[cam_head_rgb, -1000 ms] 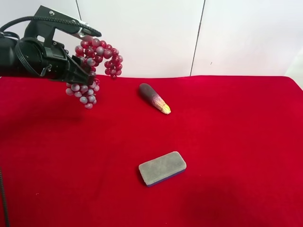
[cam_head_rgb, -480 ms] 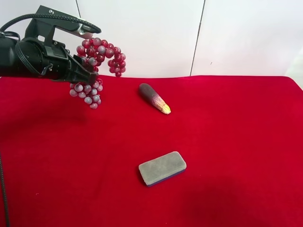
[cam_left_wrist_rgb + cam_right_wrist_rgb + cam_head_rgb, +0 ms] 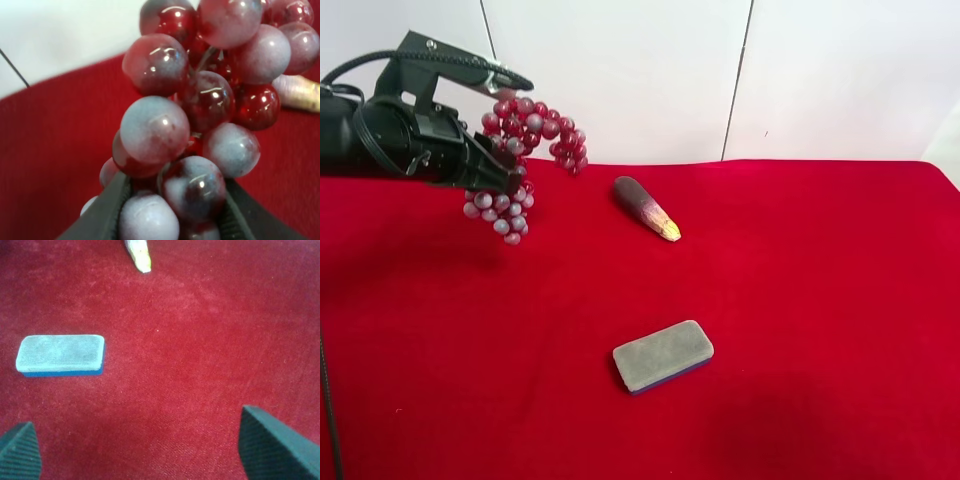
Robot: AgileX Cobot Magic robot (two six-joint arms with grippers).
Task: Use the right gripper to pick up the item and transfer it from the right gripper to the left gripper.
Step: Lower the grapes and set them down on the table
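A bunch of red and frosted-purple grapes [image 3: 532, 132] hangs in the air over the far left of the red cloth. It fills the left wrist view [image 3: 200, 100]. My left gripper [image 3: 505, 168] is shut on the bunch, its dark fingers [image 3: 107, 210] pressing the lower grapes from both sides. It is the arm at the exterior high view's left. My right gripper [image 3: 145, 455] is open and empty, high over bare red cloth. It does not show in the exterior high view.
A grey block with a blue base [image 3: 662, 355] lies mid-cloth, ahead of the right gripper [image 3: 61, 355]. A dark purple tapered vegetable with a yellowish tip [image 3: 646, 207] lies near the back. The red cloth [image 3: 820, 300] covers the table; a white wall stands behind.
The left gripper has shifted slightly down with the grapes. The block and vegetable have not moved.
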